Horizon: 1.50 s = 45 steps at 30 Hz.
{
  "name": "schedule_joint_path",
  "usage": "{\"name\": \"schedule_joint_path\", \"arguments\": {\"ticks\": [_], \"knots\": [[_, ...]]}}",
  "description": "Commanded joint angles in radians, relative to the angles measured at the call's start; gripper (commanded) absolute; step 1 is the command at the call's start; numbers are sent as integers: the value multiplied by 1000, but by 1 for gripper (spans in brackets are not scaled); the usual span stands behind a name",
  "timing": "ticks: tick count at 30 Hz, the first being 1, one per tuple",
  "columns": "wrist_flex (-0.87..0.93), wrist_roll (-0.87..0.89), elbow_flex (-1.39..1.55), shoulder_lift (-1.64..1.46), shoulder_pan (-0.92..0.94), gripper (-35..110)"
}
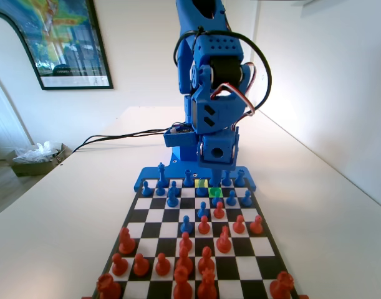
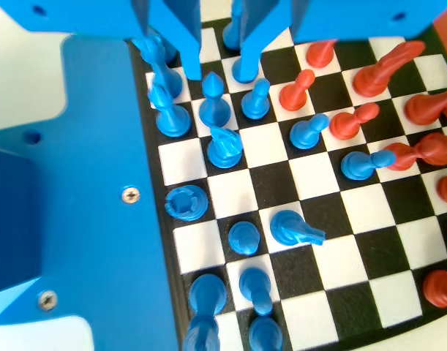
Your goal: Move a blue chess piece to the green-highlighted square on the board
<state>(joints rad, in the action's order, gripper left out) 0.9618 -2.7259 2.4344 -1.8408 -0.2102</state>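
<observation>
Fixed view: framed poster point(image 1: 62, 38) is hanging on the far-left wall, its writing too small to read. No readable labels elsewhere. The board point(image 1: 262, 242) is lying mid-table; the green-highlighted square point(image 1: 216, 191) is sitting in the second rank from the blue arm, just right of the yellow-green square point(image 1: 201, 184). The gripper point(image 2: 216, 69) is hanging low over it, jaws a little apart, straddling one blue pawn point(image 2: 246, 62); grip contact unclear. Piece counts are unclear from overlap.
</observation>
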Motion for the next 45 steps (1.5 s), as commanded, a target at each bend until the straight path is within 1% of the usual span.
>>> {"name": "schedule_joint_path", "arguments": {"ticks": [1, 6, 11, 15, 17, 20, 27, 34, 39, 45], "knots": [[109, -5, -101, -103, -28, 1], [216, 15, -167, -164, -44, 1], [282, 91, -215, -244, -60, 1], [396, 268, -296, -318, -87, 1], [457, 325, -339, -342, -91, 1], [552, 489, -413, -405, -103, 1], [718, 765, -477, -592, -91, 1], [732, 953, -483, -699, -106, 1], [759, 1006, -479, -808, -86, 1], [755, 1022, -436, -910, -44, 1]]}}
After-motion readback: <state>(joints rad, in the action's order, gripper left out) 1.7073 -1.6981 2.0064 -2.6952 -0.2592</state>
